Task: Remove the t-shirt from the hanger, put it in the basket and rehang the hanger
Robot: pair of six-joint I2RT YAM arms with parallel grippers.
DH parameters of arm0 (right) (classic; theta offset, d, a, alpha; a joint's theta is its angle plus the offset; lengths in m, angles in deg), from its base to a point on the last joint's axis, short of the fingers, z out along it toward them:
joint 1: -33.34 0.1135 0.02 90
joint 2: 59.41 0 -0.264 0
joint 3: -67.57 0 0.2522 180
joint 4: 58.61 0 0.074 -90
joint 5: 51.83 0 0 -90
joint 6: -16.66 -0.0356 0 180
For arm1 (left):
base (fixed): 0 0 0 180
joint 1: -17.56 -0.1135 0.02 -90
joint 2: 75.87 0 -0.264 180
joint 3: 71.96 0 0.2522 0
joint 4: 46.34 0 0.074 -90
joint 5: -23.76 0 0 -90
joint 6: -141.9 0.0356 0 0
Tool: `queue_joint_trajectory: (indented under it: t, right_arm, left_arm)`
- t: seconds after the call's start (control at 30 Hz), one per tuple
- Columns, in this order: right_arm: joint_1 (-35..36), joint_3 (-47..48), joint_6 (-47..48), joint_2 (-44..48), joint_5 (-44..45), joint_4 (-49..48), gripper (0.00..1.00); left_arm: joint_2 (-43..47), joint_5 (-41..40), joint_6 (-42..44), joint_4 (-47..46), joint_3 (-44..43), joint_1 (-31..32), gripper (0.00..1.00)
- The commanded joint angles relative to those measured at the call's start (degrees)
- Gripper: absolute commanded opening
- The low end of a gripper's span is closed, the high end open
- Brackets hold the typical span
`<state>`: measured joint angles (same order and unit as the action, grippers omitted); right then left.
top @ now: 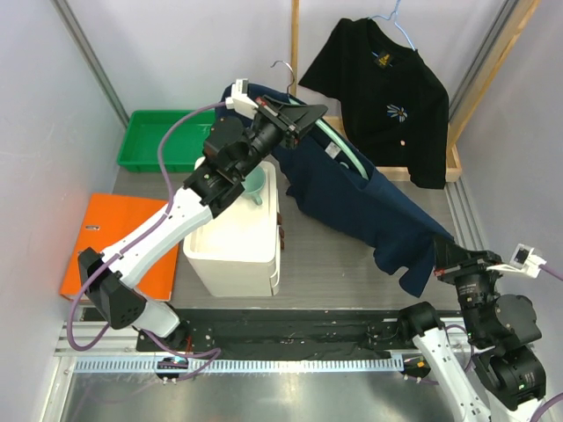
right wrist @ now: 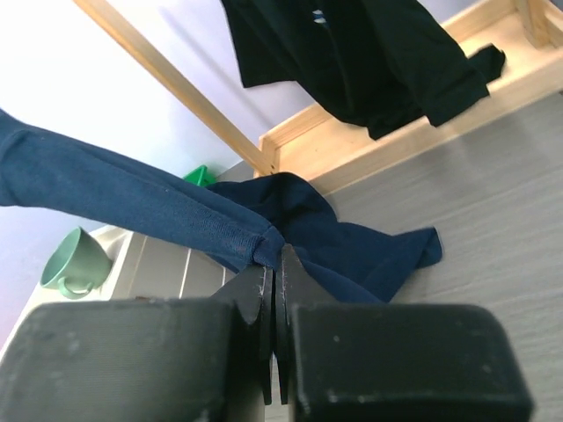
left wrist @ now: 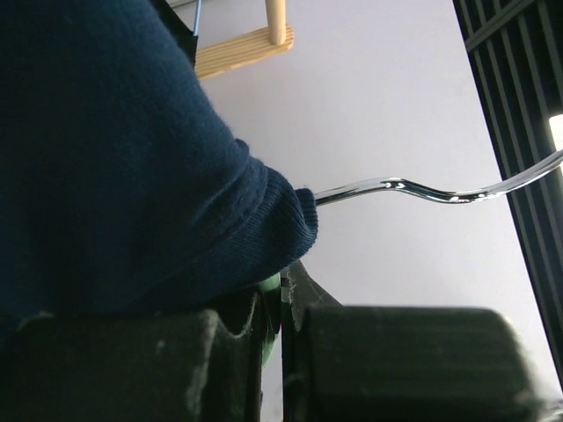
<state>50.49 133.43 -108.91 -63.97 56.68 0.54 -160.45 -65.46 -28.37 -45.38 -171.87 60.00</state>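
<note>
Nearest you, your right pincer (top: 442, 257) is clamped tight on an edge of the navy t-shirt (top: 378, 207); the right wrist view shows the cloth pinched between the closed fingers (right wrist: 260, 294). From that grip the t-shirt runs up and leftward, stretched in the air above the bench (top: 352, 272), with a loose fold hanging just beside the right pincer.

To the left sits a white box (top: 233, 246) with a green cup (top: 253, 183) on top, and an orange folder (top: 114, 237) lies further left.

Your left pincer (top: 303, 116) is raised over the box, closed on the green hanger (top: 339, 141) at the shirt's collar end. The left wrist view shows a green sliver squeezed between its fingers, navy cloth bunched above them. The shirt is on the hanger, and the metal hook (top: 281, 67) sticks out free.

Beyond are a green tray (top: 163, 141) and a black shirt (top: 387, 97) hung on a wooden rack (top: 295, 44).
</note>
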Motion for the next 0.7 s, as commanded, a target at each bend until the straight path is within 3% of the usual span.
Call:
queue_joint_trajectory:
  t: [0.0, 0.3, 0.67]
  right_arm:
    - [-0.2, -1.1, -4.7, 4.4, 8.4, 4.4, 0.01]
    - [-0.2, -1.0, -9.5, 4.4, 14.2, 10.2, 0.01]
    - [0.0, 0.4, -15.1, 0.9, 18.7, 11.5, 0.01]
  left_arm:
    - [1.8, -4.0, 0.9, -9.1, -3.2, -3.3, 0.0]
    - [-1.2, -1.6, -6.4, -14.7, -6.0, -5.1, 0.0]
    - [-11.3, 3.2, -31.2, -32.5, -9.0, -6.8, 0.0]
